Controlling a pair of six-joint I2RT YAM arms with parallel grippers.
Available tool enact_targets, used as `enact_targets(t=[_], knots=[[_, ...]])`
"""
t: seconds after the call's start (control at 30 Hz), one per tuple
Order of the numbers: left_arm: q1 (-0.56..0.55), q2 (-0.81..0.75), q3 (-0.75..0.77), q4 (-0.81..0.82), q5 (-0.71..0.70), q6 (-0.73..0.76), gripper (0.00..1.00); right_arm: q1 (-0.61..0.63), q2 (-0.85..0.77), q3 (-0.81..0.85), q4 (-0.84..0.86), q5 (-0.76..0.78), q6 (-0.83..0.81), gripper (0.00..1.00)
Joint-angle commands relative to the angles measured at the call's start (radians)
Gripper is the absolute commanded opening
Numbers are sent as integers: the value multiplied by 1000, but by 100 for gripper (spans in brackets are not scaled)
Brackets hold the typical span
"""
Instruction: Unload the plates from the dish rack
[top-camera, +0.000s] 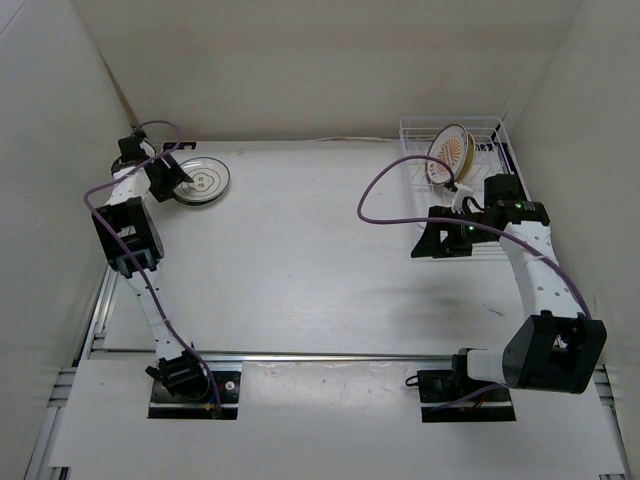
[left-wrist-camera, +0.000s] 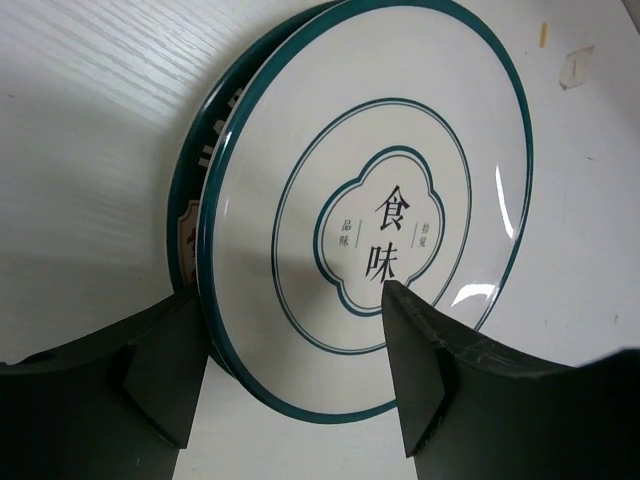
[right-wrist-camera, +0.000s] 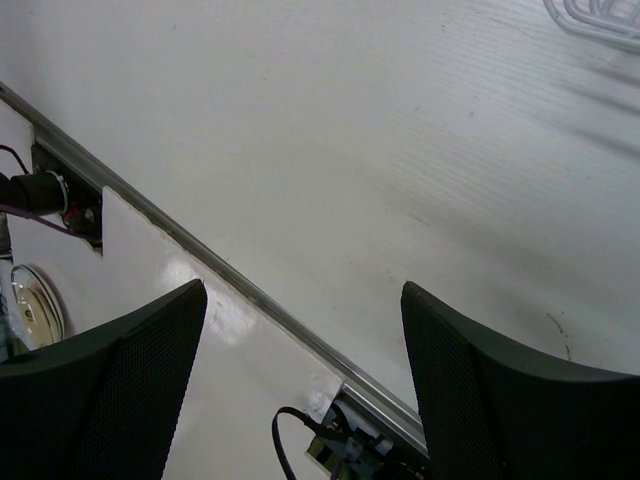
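Observation:
A white plate with dark teal rings and black characters (left-wrist-camera: 400, 150) lies on the table on top of a dark-rimmed plate (left-wrist-camera: 195, 170); this stack (top-camera: 203, 182) is at the far left. My left gripper (left-wrist-camera: 290, 400) (top-camera: 172, 176) is open, its fingers standing either side of the top plate's near rim without pinching it. At the far right the white wire dish rack (top-camera: 492, 130) holds a plate with an orange sunburst pattern (top-camera: 453, 150) standing on edge. My right gripper (top-camera: 430, 243) (right-wrist-camera: 300, 380) hangs open and empty just in front of the rack, over bare table.
White walls close in the table at the back and both sides. A metal rail (right-wrist-camera: 250, 290) runs along the near edge by the arm bases. A purple cable (top-camera: 375, 195) loops from the right arm. Rack wires (right-wrist-camera: 600, 15) show at the right wrist view's top corner.

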Motion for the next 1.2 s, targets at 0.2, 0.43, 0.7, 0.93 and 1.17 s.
enact_targets(t=[0.2, 0.43, 0.7, 0.93, 1.17], knots=[[-2, -145, 45, -38, -139, 67, 78, -3, -22, 2, 28, -50, 8, 82], [-13, -145, -1, -47, -148, 105, 84, -3, -32, 2, 37, -60, 17, 83], [-34, -190, -39, -66, -182, 116, 85, -71, -13, 104, 123, 96, 130, 83], [-34, -433, -138, -84, -98, 138, 90, -80, 84, 307, 366, 506, 164, 86], [-34, -693, -420, -84, 166, 161, 97, -80, 333, 575, 433, 546, 192, 93]])
